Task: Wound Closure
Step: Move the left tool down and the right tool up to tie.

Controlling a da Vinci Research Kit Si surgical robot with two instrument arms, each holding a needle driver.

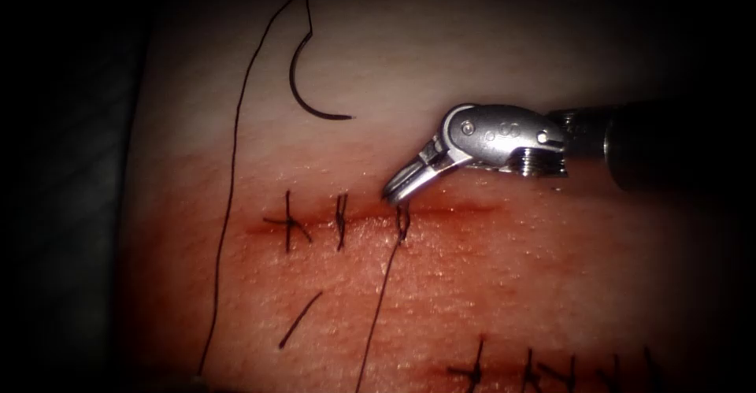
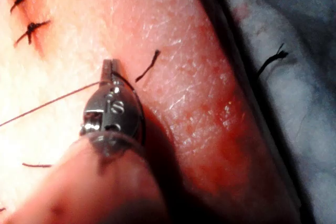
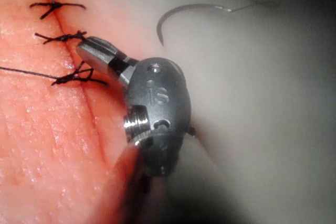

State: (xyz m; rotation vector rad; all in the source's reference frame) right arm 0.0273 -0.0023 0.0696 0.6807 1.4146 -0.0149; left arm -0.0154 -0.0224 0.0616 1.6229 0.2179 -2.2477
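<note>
Steel needle [image 1: 309, 86]: lies loose on the pale tissue [image 1: 488, 298] in the upper left of the endoscope frame. It is not in the tissue and neither tool holds it, parked clear of the work, I judge.
Long strand [image 1: 230, 196]: trails from the needle's blunt end up, then down the left edge, slack.
Cut [image 1: 457, 210]: runs across mid-frame, with three stitches [image 1: 341, 221] over its left part.
Right tool [image 1: 402, 190]: fingers together on nothing I can make out. The tip is just above the rightmost stitch, probably there to tend that knot.
Thread [image 1: 378, 298]: runs straight from that stitch to the lower edge, which suggests tension.
Left tool [image 2: 108, 69]: fingers together, seemingly clamped on the thread that meets them.
Cut end of thread [image 1: 299, 320]: lies loose below the stitches.
</note>
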